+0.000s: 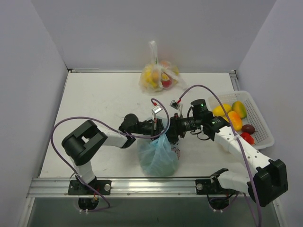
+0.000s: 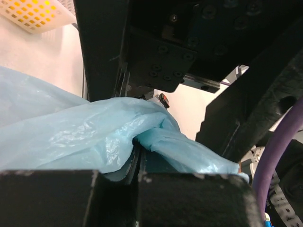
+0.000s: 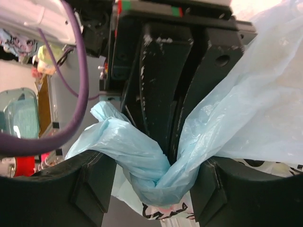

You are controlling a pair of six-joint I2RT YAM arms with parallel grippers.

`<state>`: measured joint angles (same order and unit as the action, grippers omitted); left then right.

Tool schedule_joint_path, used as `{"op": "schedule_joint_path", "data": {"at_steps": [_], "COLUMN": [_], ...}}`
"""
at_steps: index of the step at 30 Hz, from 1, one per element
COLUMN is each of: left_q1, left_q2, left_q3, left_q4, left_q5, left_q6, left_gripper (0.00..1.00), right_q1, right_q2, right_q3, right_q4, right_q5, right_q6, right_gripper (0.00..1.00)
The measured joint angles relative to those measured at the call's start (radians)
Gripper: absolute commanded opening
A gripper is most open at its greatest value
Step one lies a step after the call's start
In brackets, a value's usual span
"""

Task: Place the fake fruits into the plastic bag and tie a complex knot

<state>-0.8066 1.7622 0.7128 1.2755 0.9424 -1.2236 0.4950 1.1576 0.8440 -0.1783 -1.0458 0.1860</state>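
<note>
Nearest, at the lower centre of the top view, the plastic bag sat bulging on the bench close to its near edge. What filled it could not be made out through the film. Just above it the two hands met over its mouth. The left hand was clamped shut on a fold of blue film. The right hand stood part-closed around the twisted neck, with film touching both fingers, but it was not gripped. The film seemed thin, soft and slippery: light to lift, but apt to slide free or tear under a hard pull. The roped-up neck looked a surer hold than the smooth belly. Further off at the right, fake fruits lay in a white basket. They looked glossy and hard, and best taken across the middle. Farthest, a clear bag of fruit rested by the back wall.
</note>
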Motion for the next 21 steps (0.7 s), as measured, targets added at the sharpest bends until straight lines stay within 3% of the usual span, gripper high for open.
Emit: {"op": "schedule_joint_path", "data": {"at_steps": [6, 10, 15, 18, 19, 21], "left_q1": [-0.006, -0.006, -0.014, -0.019, -0.019, -0.019], "left_q2": [0.04, 0.038, -0.003, -0.04, -0.047, -0.051], "left_q3": [0.008, -0.006, -0.076, -0.103, -0.108, -0.11], "left_q4": [0.016, 0.023, 0.021, -0.016, -0.023, -0.032], "left_q5": [-0.034, -0.07, -0.076, -0.071, -0.071, -0.068], "left_q6": [0.013, 0.045, 0.099, 0.146, 0.161, 0.176], "left_gripper": [0.0, 0.0, 0.0, 0.0, 0.0, 0.0], "right_q1": [0.003, 0.004, 0.01, 0.013, 0.014, 0.016], "right_q2": [0.018, 0.02, 0.03, 0.03, 0.03, 0.03], "right_q3": [-0.045, -0.06, -0.067, -0.067, -0.067, -0.067], "right_q4": [0.119, 0.172, 0.189, 0.205, 0.212, 0.206], "right_q5": [0.046, 0.069, 0.068, 0.058, 0.055, 0.053], "right_q6": [0.121, 0.169, 0.188, 0.188, 0.187, 0.164], "right_gripper": [0.59, 0.48, 0.48, 0.54, 0.64, 0.69]}}
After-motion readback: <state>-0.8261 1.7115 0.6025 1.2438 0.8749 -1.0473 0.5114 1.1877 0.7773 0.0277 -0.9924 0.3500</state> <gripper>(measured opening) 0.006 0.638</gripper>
